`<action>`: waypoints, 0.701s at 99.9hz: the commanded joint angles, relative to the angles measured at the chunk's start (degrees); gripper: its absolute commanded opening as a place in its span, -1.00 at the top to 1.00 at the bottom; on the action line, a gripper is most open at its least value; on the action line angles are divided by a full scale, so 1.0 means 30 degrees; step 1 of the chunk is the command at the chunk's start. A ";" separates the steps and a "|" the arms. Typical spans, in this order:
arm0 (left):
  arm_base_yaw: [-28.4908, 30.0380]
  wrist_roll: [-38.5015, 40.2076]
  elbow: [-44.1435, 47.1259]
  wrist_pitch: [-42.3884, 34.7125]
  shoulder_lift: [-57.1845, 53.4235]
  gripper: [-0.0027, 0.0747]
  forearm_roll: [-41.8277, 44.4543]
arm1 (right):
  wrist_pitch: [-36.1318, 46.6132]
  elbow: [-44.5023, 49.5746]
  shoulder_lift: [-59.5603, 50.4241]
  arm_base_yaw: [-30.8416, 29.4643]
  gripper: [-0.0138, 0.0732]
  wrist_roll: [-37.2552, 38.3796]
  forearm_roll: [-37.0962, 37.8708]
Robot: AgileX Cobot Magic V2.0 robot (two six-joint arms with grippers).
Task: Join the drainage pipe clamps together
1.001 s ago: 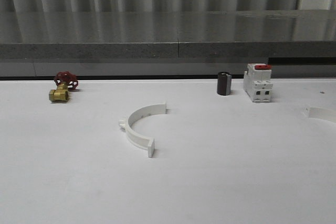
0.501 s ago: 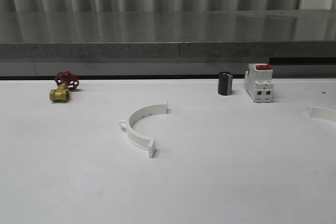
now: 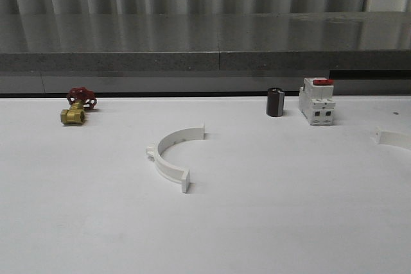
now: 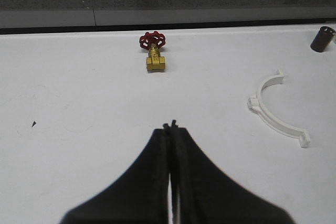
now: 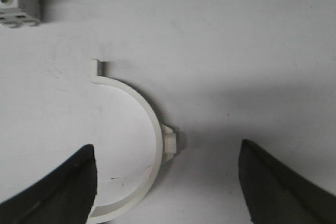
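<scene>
White clamp half lies betw. wide-open, empty right gripper fingers; left gripper closed, empty.

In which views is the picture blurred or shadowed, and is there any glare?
Front view: even light, soft sheen on the grey ledge, clamp half sharp. Left wrist view: the shut left gripper is dark and soft-edged. Right wrist view: the open right gripper's fingers are blurred, with a broad shadow beside the other clamp half.

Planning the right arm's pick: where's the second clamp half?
Front view: second clamp half lies at the table's far right edge, right of the breaker. Right wrist view: it lies on the table between the open right hand fingers.
</scene>
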State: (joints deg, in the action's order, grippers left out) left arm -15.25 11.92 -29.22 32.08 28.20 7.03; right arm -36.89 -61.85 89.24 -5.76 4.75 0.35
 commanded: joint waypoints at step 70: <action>0.0037 -0.0003 -0.0495 -0.1516 0.0025 0.98 0.0039 | 0.1669 -0.0766 0.5114 -0.0243 -0.61 -0.0533 -0.0116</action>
State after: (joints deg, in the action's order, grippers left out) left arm -15.25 11.92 -29.22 32.08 28.20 7.03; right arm -33.55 -62.44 106.12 -6.24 3.73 0.00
